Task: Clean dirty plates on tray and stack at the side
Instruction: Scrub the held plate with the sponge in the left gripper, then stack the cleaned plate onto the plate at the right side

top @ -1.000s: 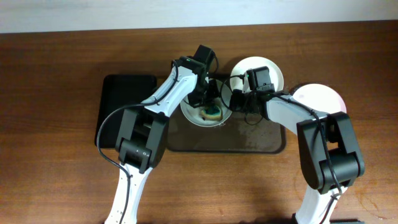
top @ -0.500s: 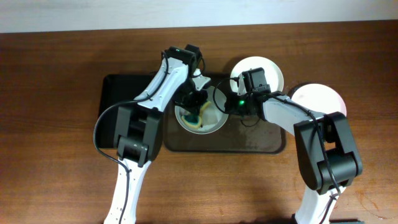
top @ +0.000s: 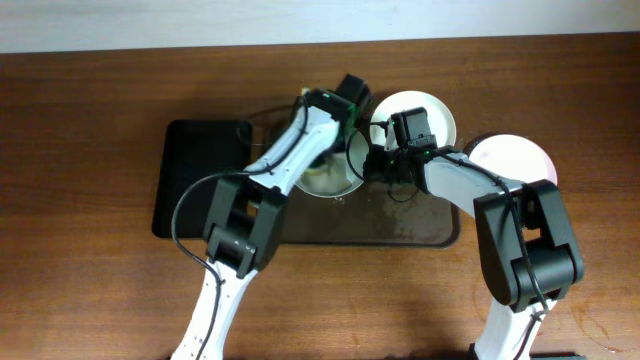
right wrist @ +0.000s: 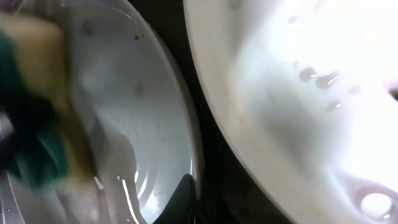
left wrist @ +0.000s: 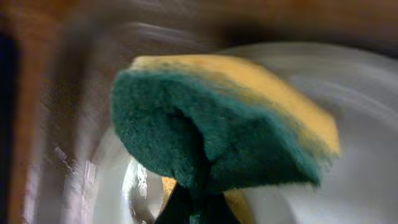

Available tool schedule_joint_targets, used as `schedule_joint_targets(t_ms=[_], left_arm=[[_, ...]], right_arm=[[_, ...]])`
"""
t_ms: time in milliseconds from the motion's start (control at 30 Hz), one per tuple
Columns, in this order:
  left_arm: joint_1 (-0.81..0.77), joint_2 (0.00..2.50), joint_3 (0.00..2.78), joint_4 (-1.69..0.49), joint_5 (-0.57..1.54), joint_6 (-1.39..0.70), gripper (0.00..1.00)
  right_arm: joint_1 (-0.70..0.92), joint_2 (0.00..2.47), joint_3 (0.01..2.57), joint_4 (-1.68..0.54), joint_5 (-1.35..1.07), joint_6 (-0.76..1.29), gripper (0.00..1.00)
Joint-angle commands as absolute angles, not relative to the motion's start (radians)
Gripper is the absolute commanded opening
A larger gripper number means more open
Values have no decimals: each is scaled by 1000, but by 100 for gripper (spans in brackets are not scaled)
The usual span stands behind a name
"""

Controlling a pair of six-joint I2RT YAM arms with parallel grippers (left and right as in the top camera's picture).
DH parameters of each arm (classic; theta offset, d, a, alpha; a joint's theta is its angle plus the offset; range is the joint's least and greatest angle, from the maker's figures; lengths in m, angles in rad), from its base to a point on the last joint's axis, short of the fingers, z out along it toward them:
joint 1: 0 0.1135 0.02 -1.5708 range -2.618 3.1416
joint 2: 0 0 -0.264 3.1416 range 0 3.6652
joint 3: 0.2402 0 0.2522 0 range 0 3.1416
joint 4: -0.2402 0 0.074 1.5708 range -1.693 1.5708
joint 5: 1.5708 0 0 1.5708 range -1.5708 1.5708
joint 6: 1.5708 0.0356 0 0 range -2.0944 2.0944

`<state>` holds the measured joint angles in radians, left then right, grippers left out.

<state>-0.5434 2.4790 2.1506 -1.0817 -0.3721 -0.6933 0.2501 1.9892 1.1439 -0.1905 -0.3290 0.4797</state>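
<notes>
Green sponge (left wrist: 217, 137) pinched in the left gripper (left wrist: 193, 208) scrubs one plate (right wrist: 143, 112) on the tray (top: 420, 228), right gripper (top: 372, 161) clamping its rim; another plate (top: 437, 108) waits, a third plate (top: 515, 155) sits aside.

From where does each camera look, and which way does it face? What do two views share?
Overhead: fixed above the table, facing down on the tray, scrubbed plate, second plate, third plate; left arm and right arm show.
Left wrist: on the left arm, facing the sponge pinched by its end effector, over the scrubbed plate; two dark fingertips show.
Right wrist: on the right arm, facing scrubbed plate and second plate rims; one dark fingertip shows.
Shared: both wrist views show sponge and scrubbed plate.
</notes>
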Motion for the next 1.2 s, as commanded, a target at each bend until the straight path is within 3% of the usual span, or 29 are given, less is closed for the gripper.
schedule_joint_targets(t_ms=[0, 67, 167, 233, 367, 533, 600, 733, 900, 1067, 1167], left_arm=[[-463, 2507, 2160, -1055, -537, -708, 0], [-462, 2507, 2194, -1059, -351, -458, 0], [-461, 2507, 2215, -1102, 266, -76, 0], [-462, 2507, 2215, -1110, 492, 64, 0], [-462, 2508, 2215, -1028, 417, 48, 0], [-461, 2507, 2215, -1064, -266, -255, 0], [-452, 2507, 2234, -1077, -393, -261, 0], [-405, 2507, 2414, -1189, -369, -261, 0], [-368, 2507, 2688, -1409, -150, -261, 0], [-363, 2507, 2701, -1454, -134, -261, 0], [-363, 2508, 2701, -1452, -134, -261, 0]], right_arm=[[253, 2011, 1137, -213, -336, 454, 4], [253, 2011, 1137, -213, -332, 454, 4], [253, 2011, 1137, -213, -329, 454, 4], [253, 2011, 1137, -213, -329, 454, 4], [253, 2011, 1137, -225, -329, 454, 4], [253, 2011, 1137, -237, -329, 454, 4], [253, 2011, 1137, -251, -329, 454, 4], [253, 2011, 1138, -282, -329, 454, 4], [276, 1909, 1244, -564, -227, 396, 4], [450, 1710, 1314, -841, 280, 380, 4], [594, 1629, 1314, -945, 610, 478, 4]])
